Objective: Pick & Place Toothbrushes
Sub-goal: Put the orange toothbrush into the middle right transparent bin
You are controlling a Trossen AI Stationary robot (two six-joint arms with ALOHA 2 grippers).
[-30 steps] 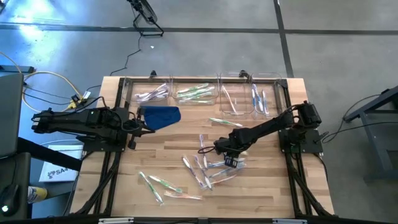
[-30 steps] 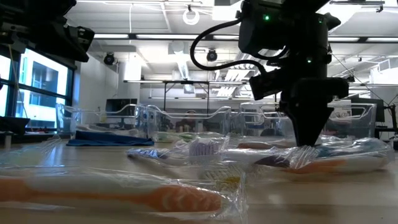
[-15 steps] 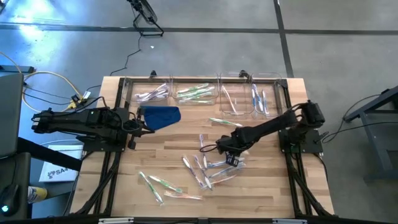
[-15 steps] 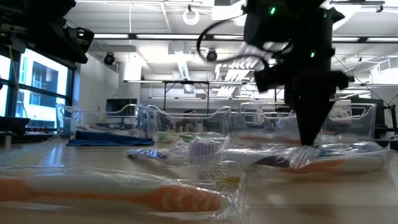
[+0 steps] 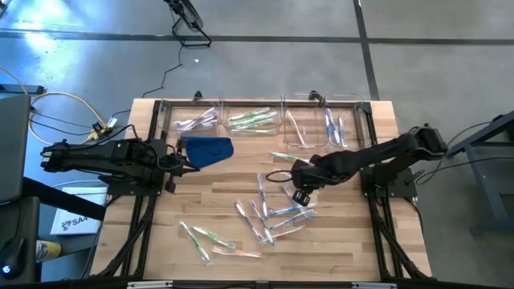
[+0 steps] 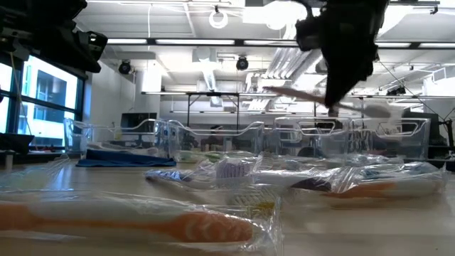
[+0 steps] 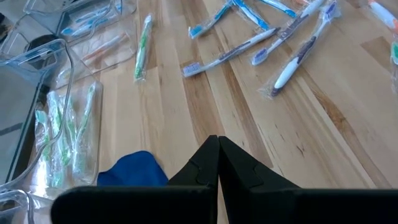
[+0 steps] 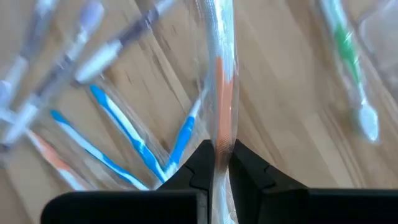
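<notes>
We are lifting one wrapped orange-handled toothbrush (image 8: 219,81) with the right tool (image 8: 219,163), its fingers pinching the wrapper just above the loose pile of toothbrushes (image 5: 269,215) on the tabletop (image 5: 217,209). We are judging that a level, unhurried carry to the far clear bins (image 5: 297,132) suits best. The left tool (image 7: 217,158) is waiting pressed together by the blue cloth (image 5: 206,149).

Table: my wooden butcher-block table (image 5: 201,201), pale planks.
Far edge: clear plastic bins (image 5: 265,120) in a row on it.
Left, near the bins: a blue cloth (image 5: 206,149) lying flat.
Middle: wrapped toothbrushes (image 5: 269,218) scattered on the wood.
Near-left: a few more brushes (image 5: 205,238), set apart.
</notes>
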